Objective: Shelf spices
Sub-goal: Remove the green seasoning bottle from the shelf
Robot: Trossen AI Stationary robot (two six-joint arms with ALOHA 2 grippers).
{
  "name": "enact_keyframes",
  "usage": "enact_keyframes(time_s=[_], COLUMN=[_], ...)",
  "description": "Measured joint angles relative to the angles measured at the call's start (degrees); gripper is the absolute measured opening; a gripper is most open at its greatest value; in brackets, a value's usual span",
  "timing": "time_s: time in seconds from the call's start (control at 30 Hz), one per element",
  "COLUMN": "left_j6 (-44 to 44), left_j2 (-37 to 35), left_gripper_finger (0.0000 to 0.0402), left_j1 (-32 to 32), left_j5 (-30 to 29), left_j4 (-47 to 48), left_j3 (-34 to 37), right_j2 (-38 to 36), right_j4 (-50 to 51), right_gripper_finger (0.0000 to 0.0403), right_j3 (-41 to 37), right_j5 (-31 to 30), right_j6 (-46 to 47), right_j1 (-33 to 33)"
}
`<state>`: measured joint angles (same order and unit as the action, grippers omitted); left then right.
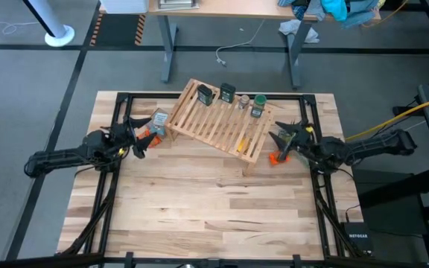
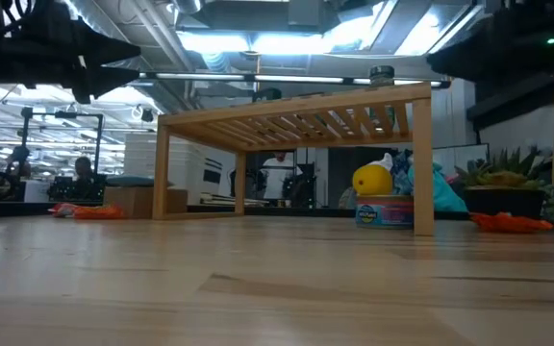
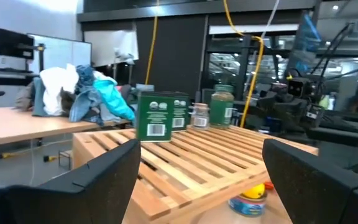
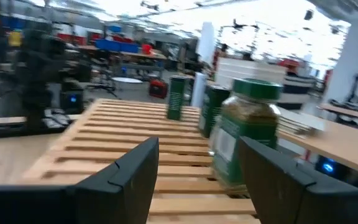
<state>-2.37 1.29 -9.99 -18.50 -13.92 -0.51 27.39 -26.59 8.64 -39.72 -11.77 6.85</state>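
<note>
The light-wood slatted shelf (image 1: 222,119) stands tilted at the table's far middle. Along its far edge the spice jars stand upright on the slats: two dark squarish ones (image 1: 204,94) (image 1: 227,94), the tiny clear one (image 1: 243,102) and the green round one (image 1: 258,107). My left gripper (image 1: 144,138) is open, off the shelf's left end. My right gripper (image 1: 280,138) is open, off its right end. The left wrist view shows a dark jar (image 3: 155,116) and the green round jar (image 3: 222,107) beyond my left gripper (image 3: 201,149). The right wrist view has the green round jar (image 4: 247,130) just past my right gripper (image 4: 199,149).
A tan cardboard box (image 1: 159,121) and orange pieces (image 1: 151,138) lie by the shelf's left end, and more orange pieces (image 1: 276,158) by its right legs. A small can (image 2: 385,210) sits under the shelf. The near half of the wooden tabletop (image 1: 222,216) is bare.
</note>
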Motion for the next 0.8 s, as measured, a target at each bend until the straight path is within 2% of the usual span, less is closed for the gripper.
enact_keyframes(time_s=[0.2, 0.37, 0.57, 0.7, 0.8], left_j6=[-2.2, -4.1, -7.7, -8.2, -7.8], left_j2=[1.3, 2.9, 3.4, 3.4, 3.4], left_gripper_finger=[0.0331, 0.0331, 0.0331, 0.0331, 0.0331], left_j1=[-1.0, -1.0, -1.0, -1.0, -1.0], left_j5=[3.0, 3.1, 3.1, 3.1, 3.1], left_j4=[0.2, 3.3, 10.6, 11.0, 11.0], left_j3=[0.0, 0.0, 0.0, 0.0, 0.0], right_j2=[10.0, 18.5, 23.7, 23.9, 23.7], right_j4=[0.2, 0.8, 6.2, 11.3, 14.8], right_gripper_finger=[0.0223, 0.0223, 0.0223, 0.0223, 0.0223], right_j3=[4.9, 9.4, 14.4, 17.6, 19.6], right_j5=[9.1, 10.4, 9.8, 9.0, 6.1], right_j6=[1.7, 1.5, 1.5, 1.4, 1.4], right_j1=[-10.2, -15.4, -16.5, -15.2, -13.8])
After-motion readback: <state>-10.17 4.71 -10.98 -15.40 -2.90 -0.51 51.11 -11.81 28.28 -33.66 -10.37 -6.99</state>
